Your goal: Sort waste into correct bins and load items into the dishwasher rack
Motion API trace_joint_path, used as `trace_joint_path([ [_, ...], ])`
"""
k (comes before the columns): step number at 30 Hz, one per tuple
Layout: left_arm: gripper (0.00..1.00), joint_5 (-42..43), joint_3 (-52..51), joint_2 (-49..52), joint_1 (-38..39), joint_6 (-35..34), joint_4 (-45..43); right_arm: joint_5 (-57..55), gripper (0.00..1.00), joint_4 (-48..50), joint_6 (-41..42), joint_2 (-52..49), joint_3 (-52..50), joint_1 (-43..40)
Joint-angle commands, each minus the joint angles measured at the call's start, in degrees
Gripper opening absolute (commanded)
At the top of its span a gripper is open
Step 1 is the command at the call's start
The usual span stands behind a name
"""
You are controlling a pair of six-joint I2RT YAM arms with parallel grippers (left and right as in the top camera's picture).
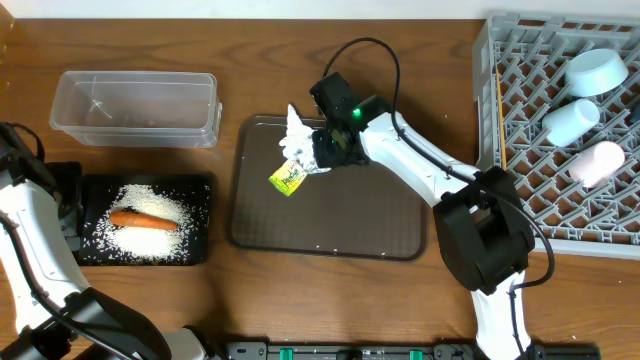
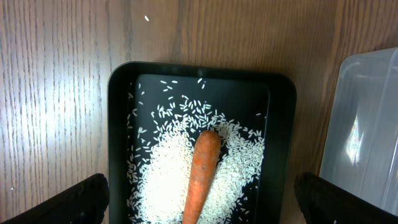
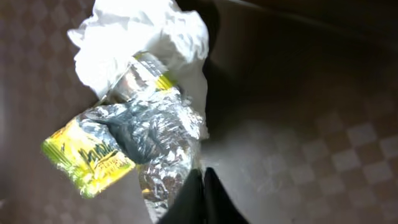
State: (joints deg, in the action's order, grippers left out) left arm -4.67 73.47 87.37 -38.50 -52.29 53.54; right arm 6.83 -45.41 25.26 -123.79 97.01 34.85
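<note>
Silvery wrapper (image 3: 149, 124) pinched in right gripper (image 3: 200, 193), jaws shut on its edge, over upper part of brown tray (image 1: 340, 215). Grip looks thin: it should lift slow, carry w/o swinging, release low inside clear tub (image 1: 135, 105). Left gripper (image 2: 199, 208) hangs wide open over black tray (image 2: 118, 155).

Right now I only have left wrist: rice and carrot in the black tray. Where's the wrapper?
Observer: The wrapper is over the brown tray, with the right pincer shut on it.
Operator: Anything in the clear tub?
Observer: From overhead the clear tub looks empty.
Operator: Rack?
Observer: The dishwasher rack holds a light-blue bowl, pale-blue cup, pale-pink cup and chopsticks.
</note>
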Motion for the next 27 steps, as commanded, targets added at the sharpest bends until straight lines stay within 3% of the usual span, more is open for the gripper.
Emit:
trace_joint_path([
  [1, 0.98, -0.3, 1.0, 0.2, -0.2, -0.1, 0.1, 1.2, 0.01, -0.5, 0.0, 0.2, 0.7, 0.3],
  [15, 0.98, -0.3, 1.0, 0.2, -0.2, -0.1, 0.1, 4.1, 0.01, -2.6, -1.9, 13.8, 0.8, -3.3],
  [24, 0.98, -0.3, 1.0, 0.2, -0.2, -0.1, 0.1, 4.2, 0.01, -3.4, -2.6, 9.9, -0.5, -1.0],
  [27, 0.98, -0.3, 1.0, 0.2, -0.2, -0.1, 0.1, 4.2, 0.11, -2.8, -2.6, 7.2, -0.5, 0.7],
])
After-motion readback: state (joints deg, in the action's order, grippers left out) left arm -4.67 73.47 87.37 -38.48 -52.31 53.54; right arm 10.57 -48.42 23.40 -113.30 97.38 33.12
